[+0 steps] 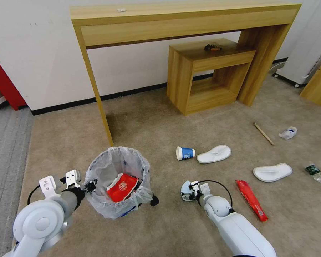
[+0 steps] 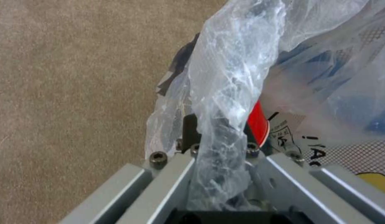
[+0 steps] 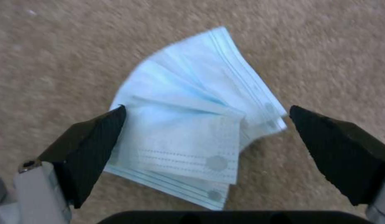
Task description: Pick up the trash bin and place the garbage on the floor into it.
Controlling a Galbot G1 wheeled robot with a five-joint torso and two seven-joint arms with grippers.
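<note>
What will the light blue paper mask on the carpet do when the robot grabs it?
The pleated light blue face mask looks thin and folded, so it will probably flop and crumple. It seems very light. Lying flat on the beige carpet between the open right end effector, it may be hard to pinch.

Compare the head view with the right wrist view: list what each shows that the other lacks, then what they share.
Head view alone: the left gripper clamped on the rim of the lined bin, a red cup inside it, and litter across the floor: blue cup, two slippers, red wrapper, stick.

Right wrist view alone: the pleats of a folded pale blue face mask on the carpet, lying between open fingers.

Both: the right gripper, low over the mask on the carpet.
</note>
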